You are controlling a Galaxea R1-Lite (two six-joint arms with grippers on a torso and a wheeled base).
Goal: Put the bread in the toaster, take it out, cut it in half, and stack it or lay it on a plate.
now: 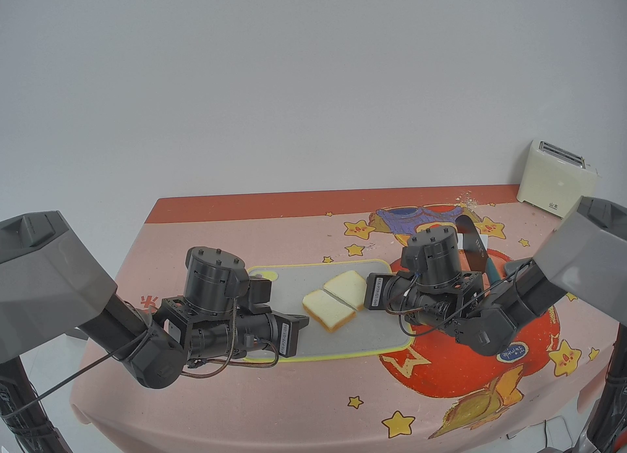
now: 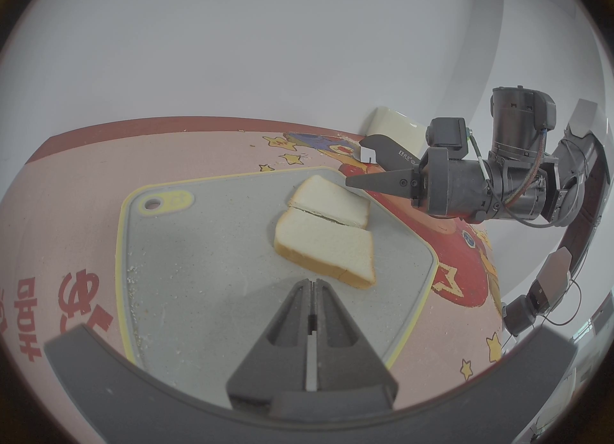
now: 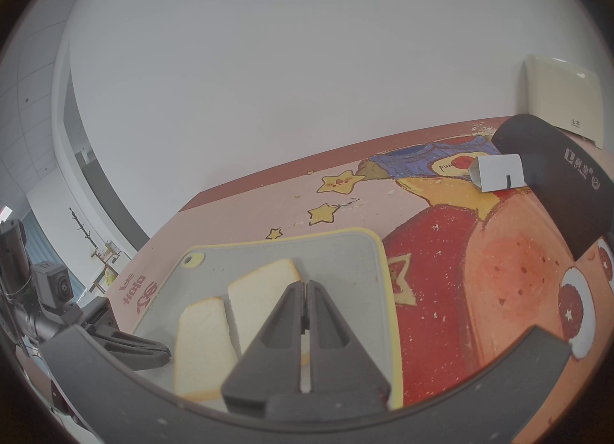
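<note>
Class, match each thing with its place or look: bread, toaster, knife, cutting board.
Things:
1 bread
2 toaster
3 knife
4 cutting board

Descriptions:
a at the far right corner of the table
b grey with a yellow rim
c two halves side by side on the board
d propped up on the table, right of the board

Pairs: 1-c, 2-a, 3-d, 4-b

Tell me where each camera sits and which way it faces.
Head: high, looking down at the table; left arm and right arm show.
Left wrist: low over cutting board, facing right across bread halves; own shut jaws, right arm beyond.
Right wrist: low, facing left; own shut jaws, knife, toaster.
Shared: bread halves on cutting board.
</note>
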